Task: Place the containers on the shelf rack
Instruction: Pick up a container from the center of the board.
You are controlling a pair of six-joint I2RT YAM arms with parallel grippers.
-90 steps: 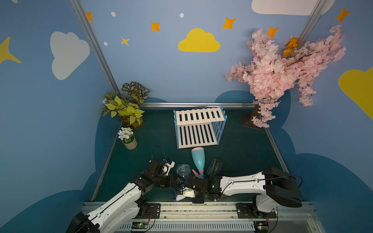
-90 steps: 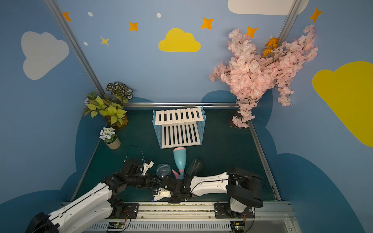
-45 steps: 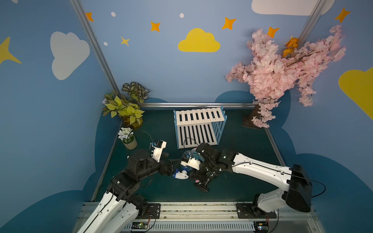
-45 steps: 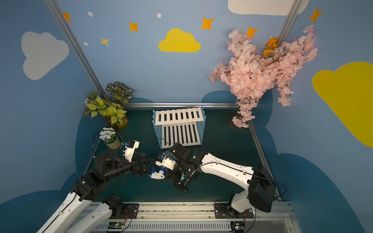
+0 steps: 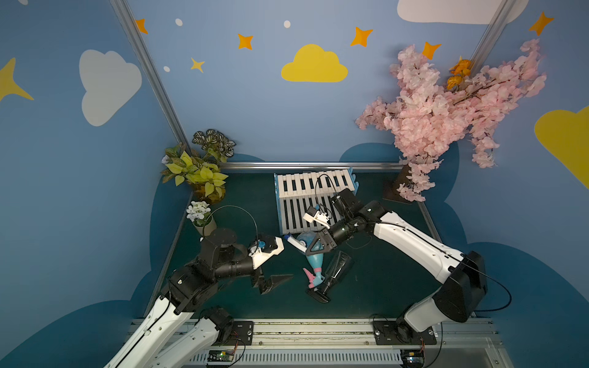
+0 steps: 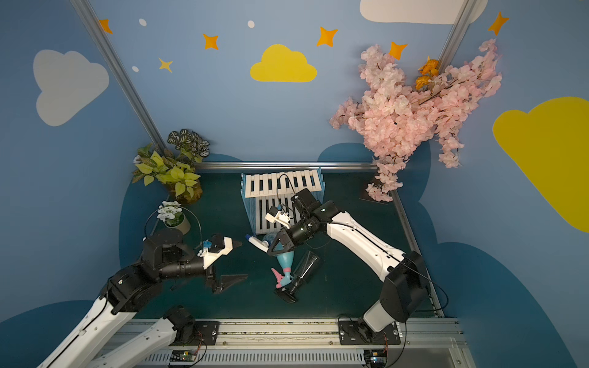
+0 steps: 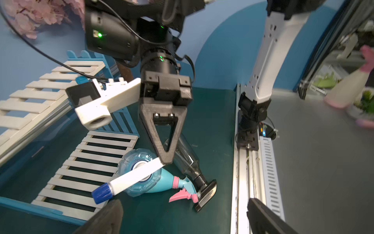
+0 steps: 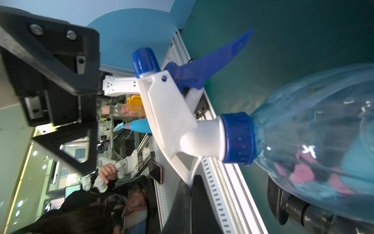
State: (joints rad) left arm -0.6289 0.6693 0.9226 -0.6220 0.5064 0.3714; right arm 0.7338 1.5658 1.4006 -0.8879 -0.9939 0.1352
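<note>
- Right gripper [image 5: 310, 251]: pinched shut on white sprayer head of clear bottle [image 7: 139, 172]. Bottle is ribbed see-through plastic with blue nozzle cap, at near edge of shelf rack [image 5: 296, 213].
- Rack: white slats, light-blue picket sides.
- Left gripper [image 5: 275, 283]: jaws wide, nothing between, left of bottles.
- Teal bottle [image 5: 315, 261], pink trim, and smoky dark bottle [image 5: 338, 266]: lying side by side on green mat [image 5: 398, 277].
- Bare mat runs right to side rail [image 5: 430, 223].

**Painted Sky Above a Green Floor**

Blue walls [image 5: 255, 111] carried a yellow cloud [image 5: 314, 65], white clouds [image 5: 106, 84] and orange stars [image 5: 245, 41]. Silver metal posts [image 5: 146, 63] ran up the corners. The floor was a dark green mat [image 5: 382, 280], dimly lit. Leafy potted plants [image 5: 197, 172] stood in one back corner. A pink blossom branch [image 5: 446, 111] spread from the opposite one.
</note>
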